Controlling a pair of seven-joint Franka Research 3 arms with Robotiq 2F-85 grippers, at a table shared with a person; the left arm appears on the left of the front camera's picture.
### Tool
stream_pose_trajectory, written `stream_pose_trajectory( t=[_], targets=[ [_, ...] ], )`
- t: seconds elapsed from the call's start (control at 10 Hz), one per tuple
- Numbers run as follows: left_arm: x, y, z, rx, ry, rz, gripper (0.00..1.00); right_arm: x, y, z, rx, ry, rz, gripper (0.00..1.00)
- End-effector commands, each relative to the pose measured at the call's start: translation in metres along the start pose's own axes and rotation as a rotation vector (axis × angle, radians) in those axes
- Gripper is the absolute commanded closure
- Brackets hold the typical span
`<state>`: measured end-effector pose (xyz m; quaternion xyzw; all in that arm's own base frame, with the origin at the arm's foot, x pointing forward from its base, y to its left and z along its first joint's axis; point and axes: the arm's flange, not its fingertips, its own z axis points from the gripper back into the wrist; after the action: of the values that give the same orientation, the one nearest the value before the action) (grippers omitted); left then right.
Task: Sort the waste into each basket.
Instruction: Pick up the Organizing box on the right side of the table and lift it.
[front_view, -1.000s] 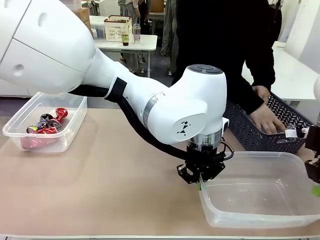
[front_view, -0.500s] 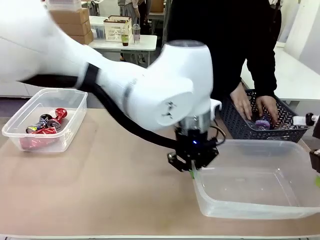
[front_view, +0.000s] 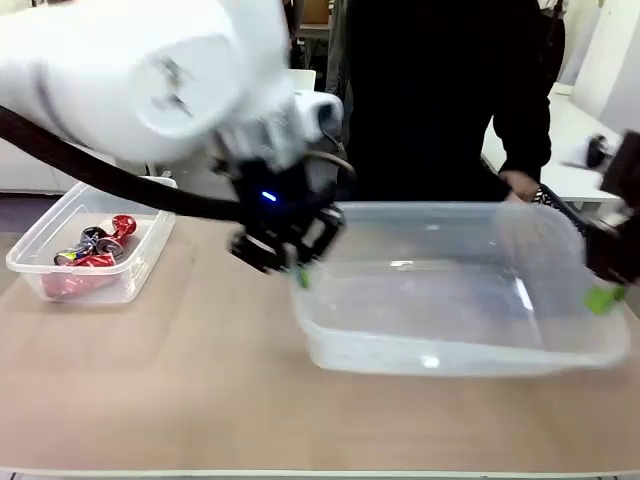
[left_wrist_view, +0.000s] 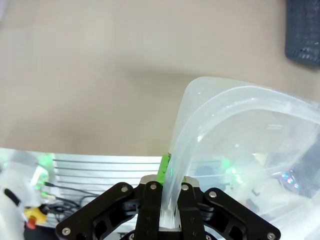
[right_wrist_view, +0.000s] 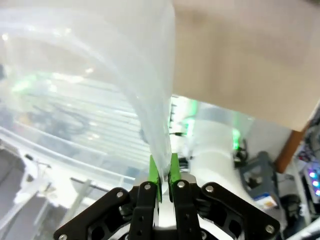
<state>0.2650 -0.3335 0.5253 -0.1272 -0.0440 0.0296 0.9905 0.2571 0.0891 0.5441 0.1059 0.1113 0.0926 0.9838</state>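
Both grippers hold a large clear basket (front_view: 450, 300) at the middle of the table, and it looks lifted off the top. My left gripper (front_view: 301, 274) is shut on its left rim. The right gripper (front_view: 603, 297) is shut on its right rim. In the left wrist view my left gripper (left_wrist_view: 167, 195) pinches the basket's wall (left_wrist_view: 240, 125), and in the right wrist view my right gripper (right_wrist_view: 162, 182) clamps the thin wall (right_wrist_view: 100, 65). Nothing lies inside this basket. A second clear basket (front_view: 30, 245) at the far left holds the waste, red-and-silver cans (front_view: 95, 247).
A person in black stands at the far side, one hand (front_view: 520, 185) at the back right over a dark lattice basket (left_wrist_view: 302, 30). Bare tan table (front_view: 200, 380) lies in front of and between the two clear baskets.
Both grippers have carried the clear basket to the left and upward, from the table's right front corner toward the middle. The person's hand is still at the dark basket.
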Motion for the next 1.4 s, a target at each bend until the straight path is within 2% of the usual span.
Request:
stream_pose_trajectory(
  t=[0.0,0.3,0.6,1.1,1.2,1.3],
  targets=[
    [0.043,0.078,0.027,0.097,-0.067,-0.031,1.00,0.025,0.000,0.020,0.054,0.126,-0.062,1.00],
    [0.084,0.122,0.050,0.134,-0.082,-0.073,1.00,0.071,0.032,0.016,0.101,0.228,-0.057,1.00],
    [0.108,0.125,0.017,0.171,-0.009,-0.179,1.00,0.114,0.045,-0.008,0.059,0.319,-0.099,1.00],
    [0.114,0.134,-0.032,0.168,0.059,-0.250,1.00,0.155,0.024,-0.049,0.128,0.285,-0.268,1.00],
    [0.114,0.133,-0.037,0.166,0.065,-0.214,1.00,0.157,0.022,-0.053,0.096,0.284,-0.273,1.00],
    [0.106,0.099,-0.031,0.094,0.078,-0.206,1.00,0.161,0.049,-0.053,0.168,0.273,-0.218,1.00]
  ],
)
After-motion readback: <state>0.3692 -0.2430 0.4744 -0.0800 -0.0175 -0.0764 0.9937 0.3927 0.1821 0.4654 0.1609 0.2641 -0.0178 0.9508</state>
